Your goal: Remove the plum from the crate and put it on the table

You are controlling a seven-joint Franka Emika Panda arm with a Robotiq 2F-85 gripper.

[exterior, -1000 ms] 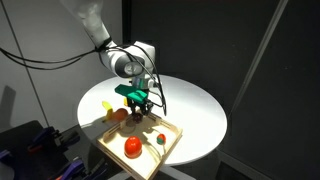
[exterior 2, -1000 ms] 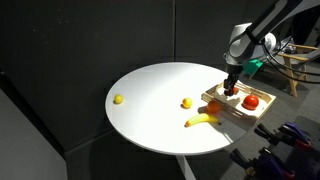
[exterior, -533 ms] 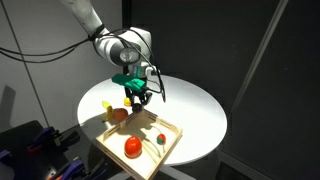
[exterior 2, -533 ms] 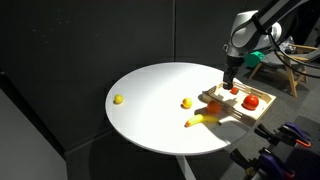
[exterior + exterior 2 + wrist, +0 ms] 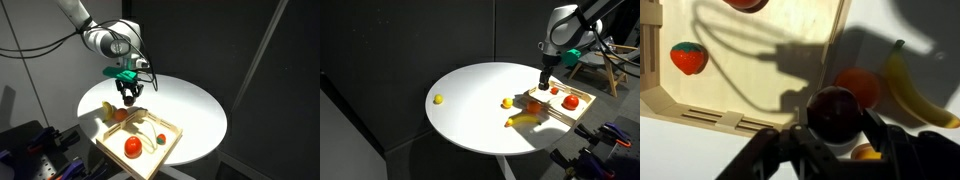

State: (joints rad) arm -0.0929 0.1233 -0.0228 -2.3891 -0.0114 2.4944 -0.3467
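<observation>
My gripper (image 5: 128,94) is shut on the plum (image 5: 833,113), a small dark maroon ball held between both fingers. It hangs above the white table (image 5: 190,100), just past the rim of the light wood crate (image 5: 148,128). In an exterior view the gripper (image 5: 543,85) stands over the crate's (image 5: 560,106) far edge. In the wrist view the crate's floor (image 5: 750,60) lies left of the plum. The gripper (image 5: 833,122) fills the bottom of that view.
A red-orange fruit (image 5: 132,147) and a strawberry (image 5: 688,57) lie in the crate. An orange fruit (image 5: 858,85) and a banana (image 5: 905,85) lie on the table right below the plum. A yellow ball (image 5: 438,99) and an orange ball (image 5: 506,102) lie farther off.
My gripper has risen out of the crate with the plum in it and moved sideways past the crate's rim over the table.
</observation>
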